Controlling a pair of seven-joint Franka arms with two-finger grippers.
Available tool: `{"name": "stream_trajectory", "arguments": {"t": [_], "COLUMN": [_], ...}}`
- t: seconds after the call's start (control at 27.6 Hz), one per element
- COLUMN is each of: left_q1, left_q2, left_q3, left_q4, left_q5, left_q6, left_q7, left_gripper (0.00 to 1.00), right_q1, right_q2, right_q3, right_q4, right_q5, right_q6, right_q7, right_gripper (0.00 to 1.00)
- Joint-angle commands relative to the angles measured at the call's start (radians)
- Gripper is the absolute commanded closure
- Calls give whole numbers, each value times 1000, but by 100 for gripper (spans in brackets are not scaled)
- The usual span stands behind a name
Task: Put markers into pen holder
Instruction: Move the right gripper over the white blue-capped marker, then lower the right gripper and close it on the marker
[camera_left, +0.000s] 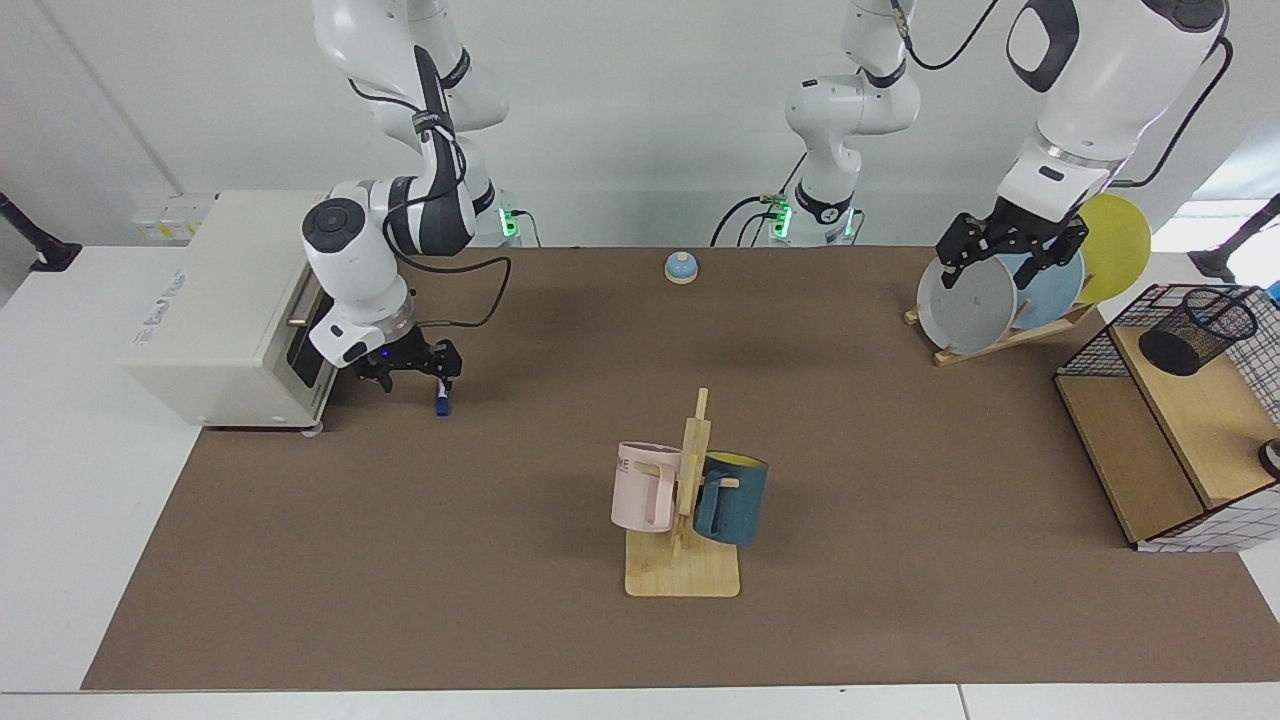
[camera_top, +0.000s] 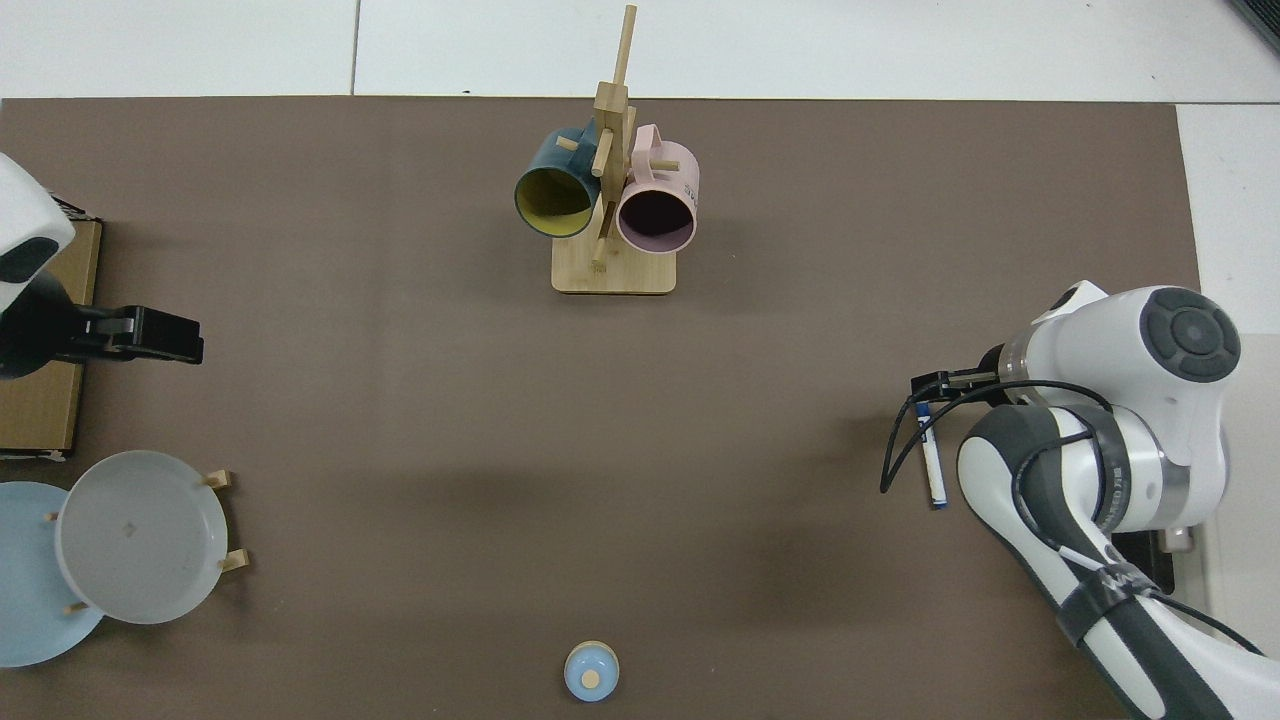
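The marker (camera_left: 440, 404) lies on the brown mat beside the white oven; in the top view its white barrel (camera_top: 934, 470) shows, with the blue-capped end under my hand. My right gripper (camera_left: 413, 380) is low over that end, open, with its fingers still above the marker; from above, the right gripper (camera_top: 927, 384) shows edge-on. The pen holder (camera_left: 1197, 330), a black mesh cup, stands on the wooden shelf box at the far side of the mat. My left gripper (camera_left: 1008, 258) waits open above the plate rack, and the top view has the left gripper (camera_top: 165, 336) near the frame's edge.
A white toaster oven (camera_left: 215, 310) stands right behind the right arm. A wooden mug rack (camera_left: 683, 540) with a pink and a blue mug is mid-mat. Plates on a rack (camera_left: 968, 305), a small blue bell (camera_left: 681, 267) and the wire-grid shelf box (camera_left: 1130, 450) are also there.
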Motion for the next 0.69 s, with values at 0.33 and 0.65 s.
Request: {"name": "stream_trajectory", "arguments": {"t": [0.33,0.65], "left_q1": [-12,-12], "left_q2": [-27,-27], "left_q3": [12,12], "left_q4": [-35,-35], "left_q5": [-2,-4], "left_q6": [14,13], "left_q7": [-1,-1], "left_gripper": [0,0], "right_q1": [21,15], "right_q2": [40,45], "right_q3": [4,4], "right_q4": [-102,-111], "right_q5": [3,-8], "right_q6": [107,111], "right_q7": [-10,-5], "right_gripper": [0,45]}}
